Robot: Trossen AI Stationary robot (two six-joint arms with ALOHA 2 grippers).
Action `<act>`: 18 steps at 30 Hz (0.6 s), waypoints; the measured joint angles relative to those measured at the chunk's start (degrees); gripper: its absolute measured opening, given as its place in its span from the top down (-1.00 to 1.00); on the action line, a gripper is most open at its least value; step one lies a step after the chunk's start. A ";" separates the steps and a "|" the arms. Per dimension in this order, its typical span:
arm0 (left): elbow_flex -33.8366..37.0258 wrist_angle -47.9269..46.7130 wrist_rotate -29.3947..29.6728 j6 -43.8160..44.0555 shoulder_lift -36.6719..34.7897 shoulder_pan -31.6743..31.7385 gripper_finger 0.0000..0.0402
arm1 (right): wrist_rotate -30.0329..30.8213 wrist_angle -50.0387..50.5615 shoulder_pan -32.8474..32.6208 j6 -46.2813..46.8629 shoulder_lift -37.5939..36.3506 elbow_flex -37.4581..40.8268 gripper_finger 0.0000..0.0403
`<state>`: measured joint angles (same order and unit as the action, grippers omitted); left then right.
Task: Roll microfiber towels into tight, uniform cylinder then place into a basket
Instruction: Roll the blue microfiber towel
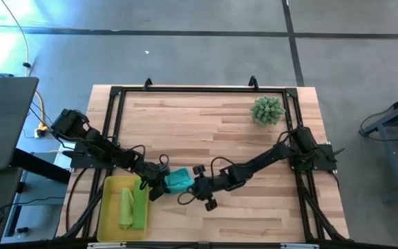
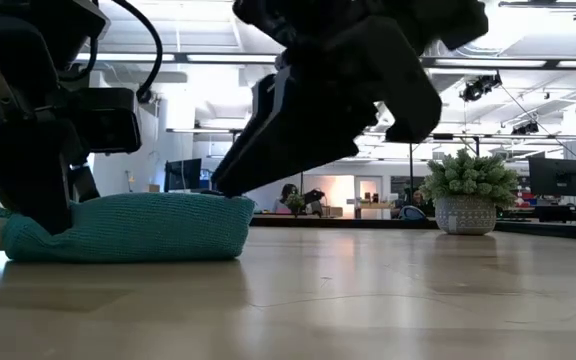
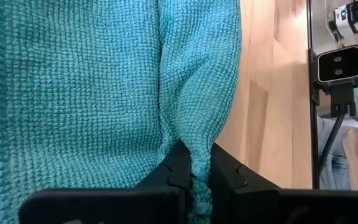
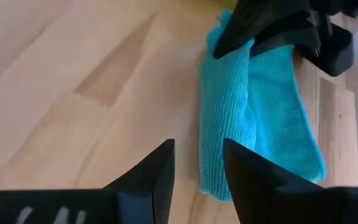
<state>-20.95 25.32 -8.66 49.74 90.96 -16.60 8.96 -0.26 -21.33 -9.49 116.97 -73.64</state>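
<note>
A teal towel (image 1: 178,180) lies loosely folded lengthwise on the wooden table, just right of the yellow basket (image 1: 106,207). Two lime green towels (image 1: 134,206) lie inside the basket. My left gripper (image 1: 159,182) is shut on the teal towel's left end (image 2: 28,235). My right gripper (image 4: 199,168) stands open at the towel's right end (image 2: 236,222), slanting down, with nothing between its fingers. My left gripper pinches a raised fold of the teal towel (image 3: 199,155) between its two fingers, at the end nearest the basket. The fingers slant down from the table's left. The towel rests on the table. My right gripper's fingertip (image 2: 226,186) is at the towel's upper right edge; whether it touches, I cannot tell.
A spiky green plant in a pot (image 1: 267,110) stands at the far right of the table. A black frame (image 1: 199,88) runs along the table's edges. Bare wood (image 1: 254,214) lies to the right of the teal towel.
</note>
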 joint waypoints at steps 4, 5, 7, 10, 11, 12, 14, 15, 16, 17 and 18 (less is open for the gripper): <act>0.00 0.00 0.15 -0.02 0.00 0.00 0.94 | -0.19 -0.57 0.38 3.46 0.04 1.59 0.37; 0.00 0.00 0.17 -0.04 0.00 0.00 0.94 | -0.69 -0.50 0.38 4.58 0.04 1.61 0.37; 0.00 0.00 0.27 -0.11 0.00 0.00 0.94 | -1.49 -1.24 0.04 5.52 0.04 1.48 0.37; 0.00 0.00 0.37 -0.20 0.02 0.02 0.94 | -0.54 -1.28 -1.02 3.00 0.05 1.39 0.37; 0.00 0.00 0.39 -0.20 0.02 0.02 0.94 | 0.09 -1.34 -1.24 2.75 0.33 1.39 0.37; 0.00 0.03 0.41 -0.22 0.02 0.02 0.94 | 0.36 -1.39 -1.42 2.57 0.65 1.39 0.37; 0.00 0.15 0.48 -0.22 0.04 0.04 0.94 | 0.91 -1.38 -1.10 3.27 1.68 1.39 0.37; 0.00 0.21 0.54 -0.22 0.04 0.04 0.94 | 1.17 -1.42 -0.83 3.28 2.22 1.39 0.37; 0.01 0.35 0.58 -0.22 0.04 0.04 0.94 | 1.28 -1.40 -0.62 3.19 2.64 1.40 0.37; 0.02 0.50 0.60 -0.20 0.06 0.04 0.94 | 1.80 -1.40 -0.42 3.18 2.80 1.41 0.37; 0.04 0.60 0.59 -0.16 0.07 0.04 0.94 | 2.42 -1.41 -0.26 3.21 2.82 1.41 0.37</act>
<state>-20.91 25.92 -8.08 49.57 91.02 -16.56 11.38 -1.67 -21.59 -6.28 119.78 -72.23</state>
